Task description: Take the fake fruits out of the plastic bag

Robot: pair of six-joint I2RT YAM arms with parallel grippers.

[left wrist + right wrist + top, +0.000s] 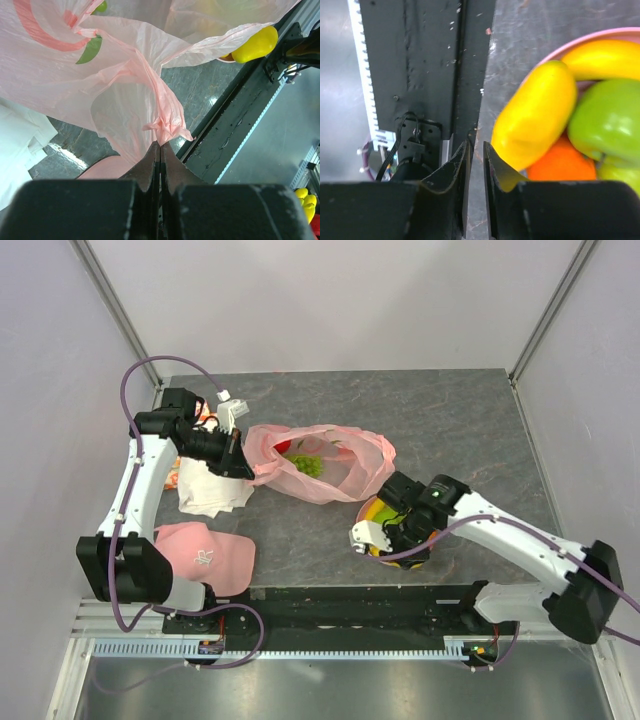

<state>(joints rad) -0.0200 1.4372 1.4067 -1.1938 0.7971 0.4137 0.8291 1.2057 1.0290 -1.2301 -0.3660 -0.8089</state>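
The translucent pink plastic bag (325,468) lies in the middle of the table with its mouth spread, and a green fruit (306,465) shows inside it. My left gripper (160,144) is shut on a bunched fold of the bag (125,75) at its left edge. My right gripper (476,145) hovers at the near-left rim of the pink plate (580,44). Its jaws stand a narrow gap apart with nothing between them. On the plate lie a yellow mango (535,120), a banana (610,57), a green apple (605,125) and an orange (562,165).
A white cloth (212,485) lies under the left arm and a pink cloth with a logo (205,555) sits at the near left. The black rail (340,598) runs along the table's front edge, just in front of the right gripper. The enclosure walls stand close on both sides.
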